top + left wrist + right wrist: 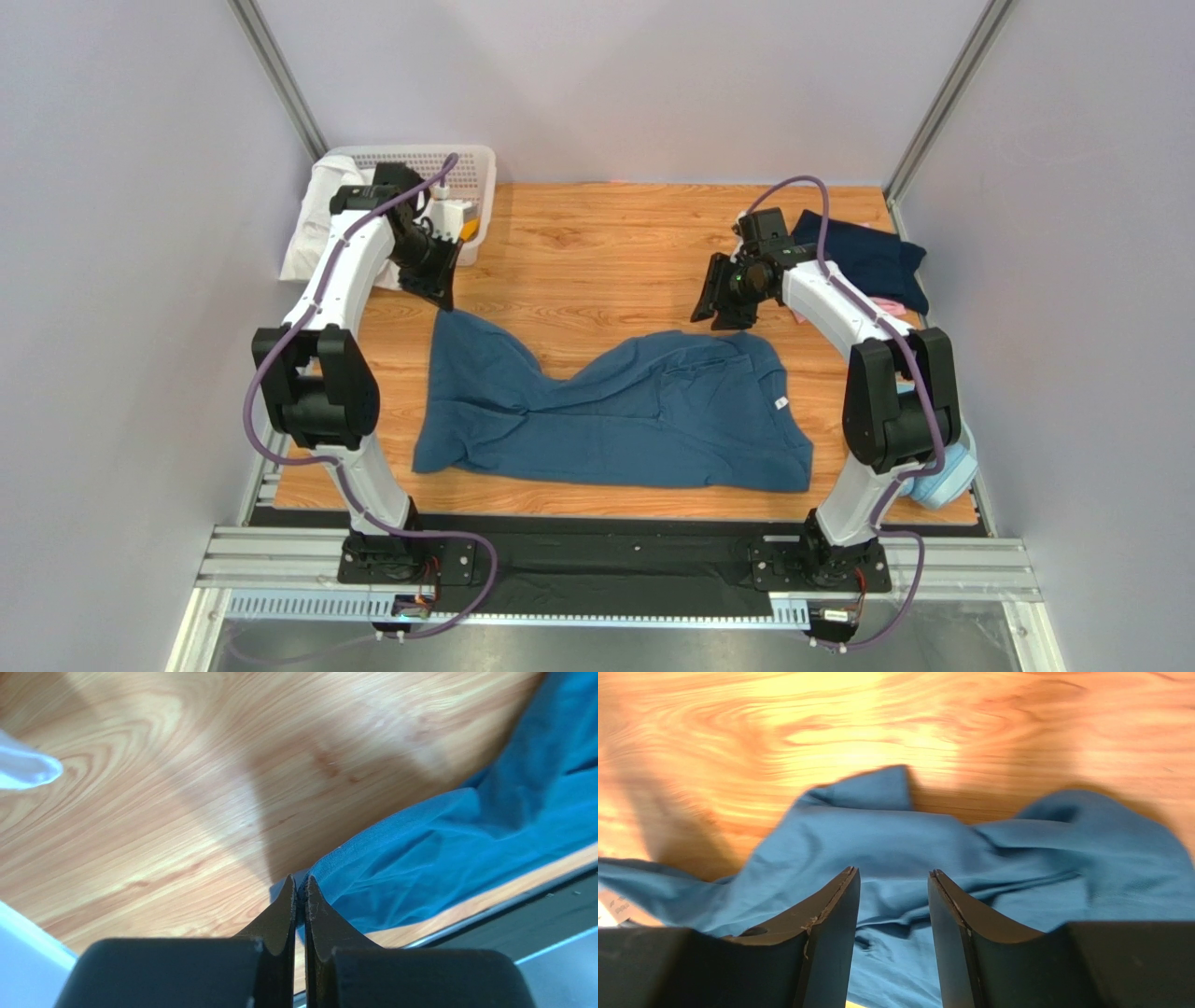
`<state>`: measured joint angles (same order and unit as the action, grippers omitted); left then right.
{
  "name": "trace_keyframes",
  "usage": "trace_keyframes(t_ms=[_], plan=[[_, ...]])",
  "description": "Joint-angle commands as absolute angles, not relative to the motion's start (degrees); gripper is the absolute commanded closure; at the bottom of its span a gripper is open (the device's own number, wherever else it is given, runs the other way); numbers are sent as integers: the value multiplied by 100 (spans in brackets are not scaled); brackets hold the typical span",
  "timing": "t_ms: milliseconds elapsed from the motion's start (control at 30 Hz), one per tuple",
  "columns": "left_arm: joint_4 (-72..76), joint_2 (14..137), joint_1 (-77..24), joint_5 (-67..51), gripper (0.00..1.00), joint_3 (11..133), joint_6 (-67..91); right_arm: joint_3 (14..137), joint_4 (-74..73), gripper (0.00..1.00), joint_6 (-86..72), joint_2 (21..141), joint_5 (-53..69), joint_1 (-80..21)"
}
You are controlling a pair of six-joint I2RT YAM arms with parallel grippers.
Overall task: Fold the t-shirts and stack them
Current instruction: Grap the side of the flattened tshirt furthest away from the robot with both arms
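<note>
On the left, the left hand point(300, 882) has its fingers pressed together right at a corner of the teal t-shirt point(631, 420), which lies rumpled across the middle of the table point(603, 238). On the right, the right hand point(892, 875) hangs spread over the shirt's upper edge, holding nothing.

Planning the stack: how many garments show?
4: teal shirt spread mid-table, navy shirt far right, pink one peeking beside it, white one by the basket; more may hide inside.

left arm point(337, 273) and right arm point(828, 301) show white links, black joints, purple cables point(790, 179), tapered black gripper fingers point(829, 931).
</note>
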<state>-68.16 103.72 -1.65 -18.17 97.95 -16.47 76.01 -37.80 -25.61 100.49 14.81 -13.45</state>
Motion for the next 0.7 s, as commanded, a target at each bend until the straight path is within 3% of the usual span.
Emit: trace_keyframes(t_ms=[0,467,667], plan=[[-6469,10564,156,-1249,100,9800,-1907,7418,-3963,54,-2496,10107,1064,-1248],[-6328,10925,396,-1230,100,10037,-1837,7154,-3973,51,-2601,10151,765,-827],[-6372,10916,396,-1160,100,10098,-1854,7488,-3815,51,-2680,10731,1335,-378]])
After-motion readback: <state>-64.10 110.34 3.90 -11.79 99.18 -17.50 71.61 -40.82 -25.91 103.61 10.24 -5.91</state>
